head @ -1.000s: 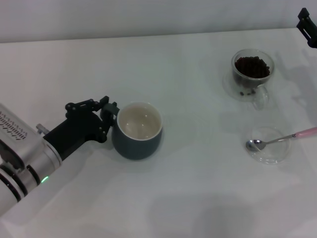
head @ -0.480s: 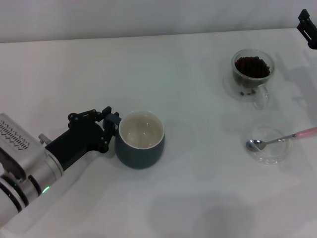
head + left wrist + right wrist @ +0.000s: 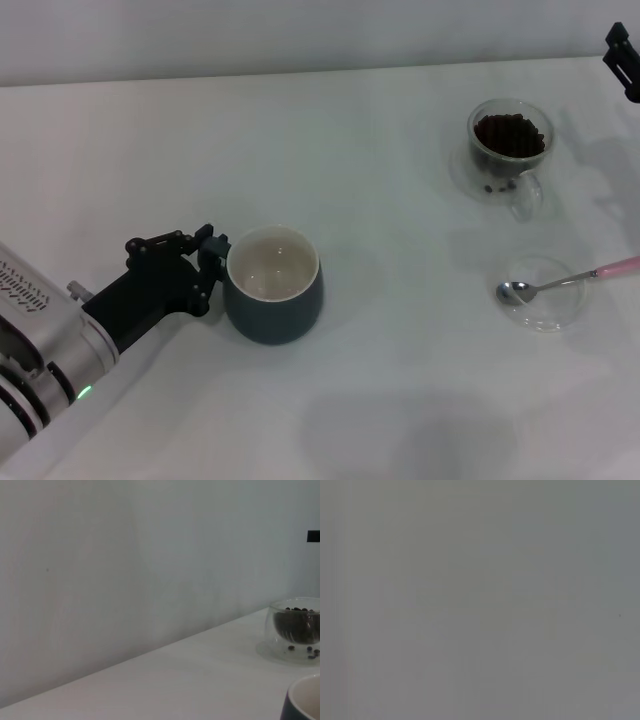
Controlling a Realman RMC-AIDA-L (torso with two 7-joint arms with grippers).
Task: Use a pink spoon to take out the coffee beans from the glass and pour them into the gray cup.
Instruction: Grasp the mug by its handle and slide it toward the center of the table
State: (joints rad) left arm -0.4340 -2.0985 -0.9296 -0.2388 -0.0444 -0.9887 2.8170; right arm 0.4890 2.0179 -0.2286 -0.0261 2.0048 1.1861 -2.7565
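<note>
The gray cup (image 3: 272, 300) stands left of the table's middle, its cream inside empty. My left gripper (image 3: 213, 262) is pressed against the cup's left side, shut on it where the handle is hidden. The glass (image 3: 510, 150) holding coffee beans (image 3: 508, 134) sits at the far right. The left wrist view also shows the glass (image 3: 295, 630) and the cup's rim (image 3: 302, 700). The pink spoon (image 3: 570, 281) lies across a shallow glass dish (image 3: 542, 293) in front of the glass. My right gripper (image 3: 622, 55) hangs at the top right edge, well clear of the glass.
The white table (image 3: 400, 400) runs back to a plain wall. A few loose beans lie at the bottom of the glass's double wall (image 3: 311, 652). The right wrist view shows only a flat grey surface.
The left gripper and the gray cup moved together toward the front of the table, then a little to the left. The right gripper, glass and spoon stayed put.
</note>
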